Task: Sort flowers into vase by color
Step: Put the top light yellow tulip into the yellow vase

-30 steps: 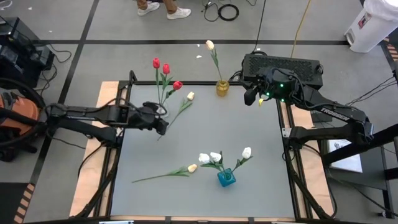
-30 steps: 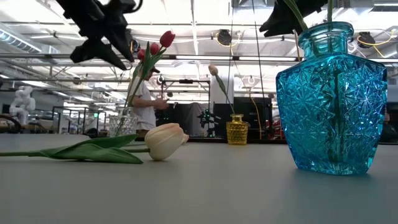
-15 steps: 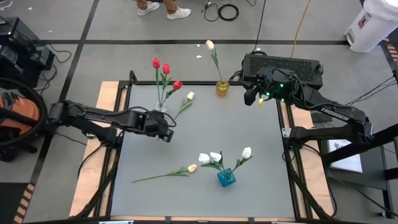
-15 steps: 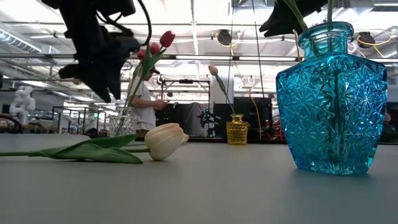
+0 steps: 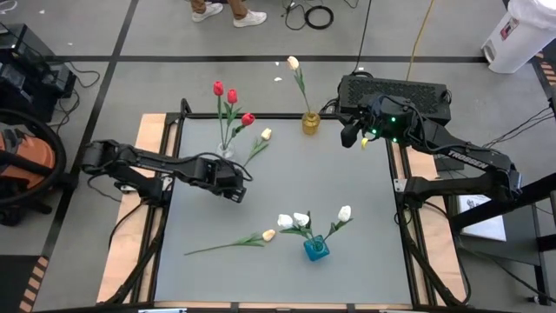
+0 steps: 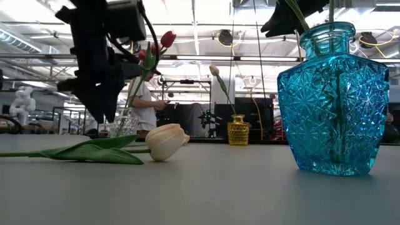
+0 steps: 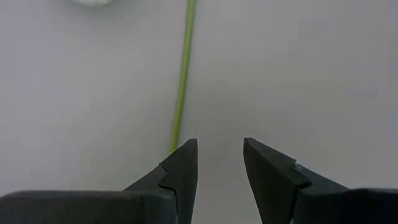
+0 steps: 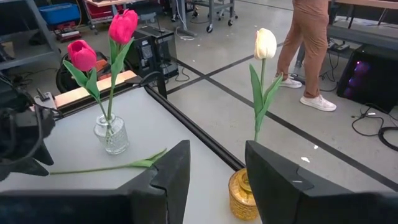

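Tulips (image 5: 300, 220) — red, white, cream — stand in vases; two lie flat on the table.

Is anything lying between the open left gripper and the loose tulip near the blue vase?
No. In the high view, only bare table separates the left gripper from that tulip.

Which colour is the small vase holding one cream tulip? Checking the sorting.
Yellow-gold glass vase; clearest in the low view.

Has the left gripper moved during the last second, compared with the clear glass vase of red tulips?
Yes. In the high view the left gripper has moved away from the clear glass vase, toward the table's near edge and slightly toward the right arm's side.
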`<state>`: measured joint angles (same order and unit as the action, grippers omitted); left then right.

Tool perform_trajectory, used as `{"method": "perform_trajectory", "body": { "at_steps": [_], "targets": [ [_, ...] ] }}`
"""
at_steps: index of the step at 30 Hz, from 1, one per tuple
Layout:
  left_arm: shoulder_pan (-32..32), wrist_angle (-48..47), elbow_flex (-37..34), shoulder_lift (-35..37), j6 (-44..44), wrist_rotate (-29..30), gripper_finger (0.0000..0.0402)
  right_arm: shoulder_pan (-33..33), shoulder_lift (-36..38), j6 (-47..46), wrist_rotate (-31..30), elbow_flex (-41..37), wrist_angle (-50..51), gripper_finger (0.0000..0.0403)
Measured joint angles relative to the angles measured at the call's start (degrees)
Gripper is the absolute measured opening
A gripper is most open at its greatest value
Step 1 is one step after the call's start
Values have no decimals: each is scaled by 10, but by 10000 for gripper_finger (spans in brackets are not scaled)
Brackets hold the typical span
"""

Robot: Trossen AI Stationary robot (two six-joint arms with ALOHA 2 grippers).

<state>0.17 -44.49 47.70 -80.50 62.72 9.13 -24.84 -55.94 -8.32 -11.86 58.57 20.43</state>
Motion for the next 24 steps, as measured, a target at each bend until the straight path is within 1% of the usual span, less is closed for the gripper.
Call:
{"method": "perform_trajectory", "body": {
  "at_steps": [4, 9, 12, 19, 24],
  "targets": [
    [10, 0, 0, -22, 0, -21, 136, 0, 0, 0, 0, 0, 1, 146],
    [18, 1, 0, -28, -18, -25, 136, 0, 0, -8, 0, 0, 1, 146],
    [23, 0, 0, -28, -22, -9, 136, 0, 0, -14, 0, 0, 1, 146],
    [36, 22, 0, -28, -72, 23, 136, 0, 0, -15, 0, 0, 1, 146],
    [52, 25, 0, -28, -84, 31, 136, 0, 0, -15, 0, 0, 1, 146]
  ]
}}
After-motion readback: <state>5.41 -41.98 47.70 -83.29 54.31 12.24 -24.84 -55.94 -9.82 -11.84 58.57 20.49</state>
